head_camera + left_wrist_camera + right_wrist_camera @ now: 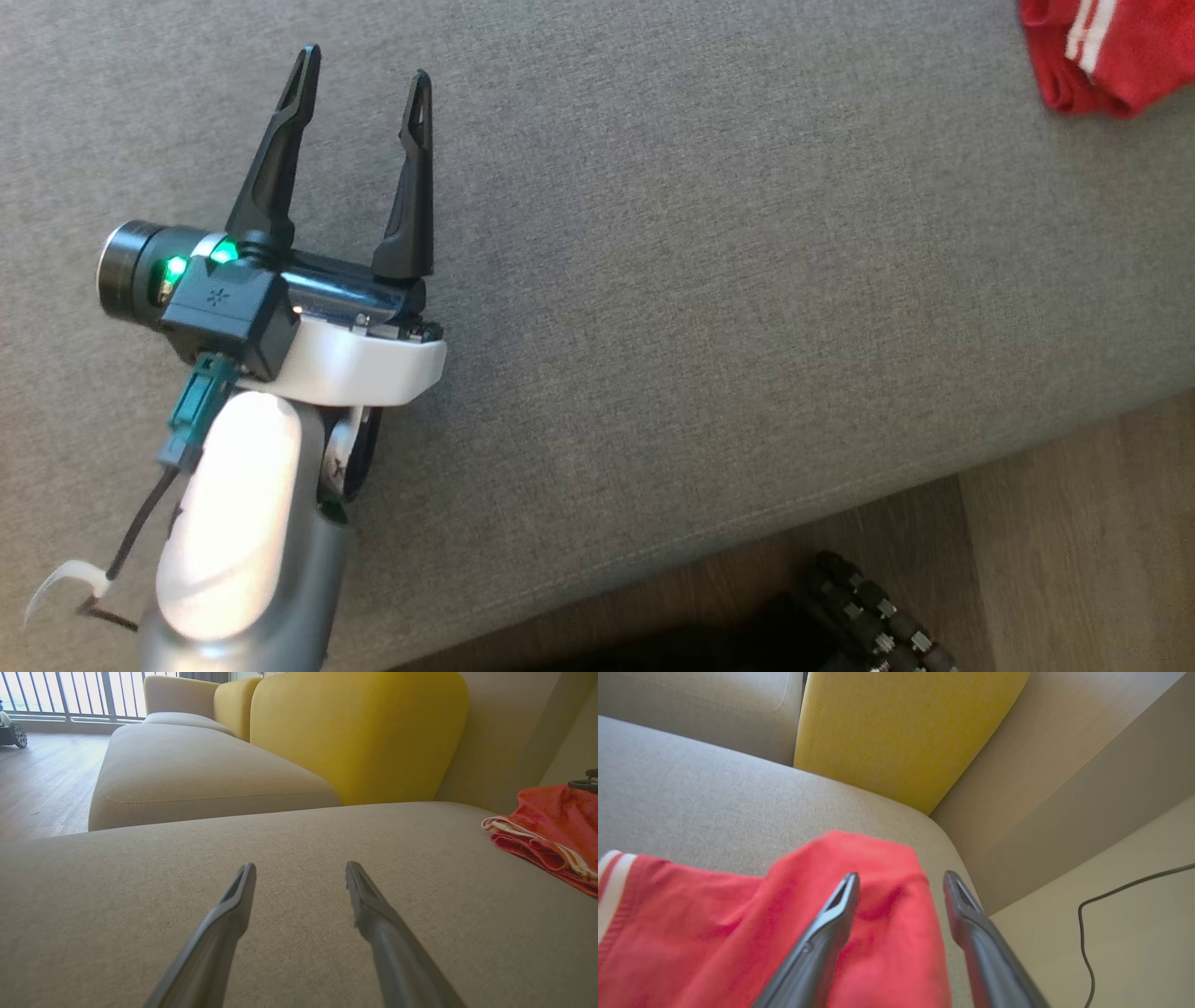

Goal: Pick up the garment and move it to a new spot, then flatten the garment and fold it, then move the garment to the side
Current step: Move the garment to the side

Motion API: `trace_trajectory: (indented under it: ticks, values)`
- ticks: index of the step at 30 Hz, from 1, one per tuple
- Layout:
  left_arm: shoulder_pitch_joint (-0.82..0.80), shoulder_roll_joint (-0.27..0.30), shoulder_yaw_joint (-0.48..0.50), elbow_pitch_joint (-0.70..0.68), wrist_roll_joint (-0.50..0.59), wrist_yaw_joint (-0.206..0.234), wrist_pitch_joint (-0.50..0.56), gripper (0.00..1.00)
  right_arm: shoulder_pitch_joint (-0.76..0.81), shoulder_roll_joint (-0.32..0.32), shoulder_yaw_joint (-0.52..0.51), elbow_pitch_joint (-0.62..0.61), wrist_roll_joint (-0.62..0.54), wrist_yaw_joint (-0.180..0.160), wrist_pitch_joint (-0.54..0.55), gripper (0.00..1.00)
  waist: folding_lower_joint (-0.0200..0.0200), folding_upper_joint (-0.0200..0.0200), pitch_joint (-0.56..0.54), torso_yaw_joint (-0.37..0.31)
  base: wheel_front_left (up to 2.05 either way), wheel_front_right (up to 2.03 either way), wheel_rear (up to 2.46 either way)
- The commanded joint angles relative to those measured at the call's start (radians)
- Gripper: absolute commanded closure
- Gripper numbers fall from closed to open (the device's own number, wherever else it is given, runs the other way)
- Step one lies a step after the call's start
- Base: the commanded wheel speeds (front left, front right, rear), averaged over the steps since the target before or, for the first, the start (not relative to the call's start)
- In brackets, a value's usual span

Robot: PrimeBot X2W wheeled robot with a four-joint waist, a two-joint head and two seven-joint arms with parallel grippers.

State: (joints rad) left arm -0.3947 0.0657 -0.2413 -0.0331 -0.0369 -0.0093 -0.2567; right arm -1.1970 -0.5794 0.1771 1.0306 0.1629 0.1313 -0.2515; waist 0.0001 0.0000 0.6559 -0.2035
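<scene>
The garment (1102, 56) is red with white stripes and lies bunched at the far right end of the grey sofa seat (709, 280). In the left wrist view the garment (556, 830) sits off to the right, well apart from my left gripper (300, 867). My left gripper (365, 70) hovers open over bare seat, nothing between its fingers. My right gripper (902, 876) is just above the garment (714, 933), its fingers spread apart. A blurred red fold shows behind and between them, near the seat's corner.
A yellow back cushion (896, 732) rises behind the seat. The seat's front edge drops to a wooden floor (1074, 523), where my dark wheeled base (878, 625) stands. A second beige seat (187, 770) extends beyond. A thin black cable (1085, 924) trails past the sofa's end.
</scene>
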Motion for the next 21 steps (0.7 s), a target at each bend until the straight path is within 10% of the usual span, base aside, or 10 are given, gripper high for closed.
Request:
trace_trajectory:
  ticks: [1, 21]
  values:
    - [-0.006, 0.006, 0.031, -0.033, -0.006, -0.002, -0.005, 0.00, 0.012, -0.026, -0.020, -0.046, -0.010, -0.001, -0.010, 0.00, -0.0001, 0.0000, -0.009, 0.007, 0.00, 0.00, 0.00]
    - [0.076, -0.015, 0.037, -0.023, -0.157, 0.092, -0.005, 0.00, 0.351, 0.155, -0.099, -0.506, 0.054, -0.001, -0.010, 0.00, -0.0001, 0.0000, -0.333, 0.164, 0.00, 0.00, 0.00]
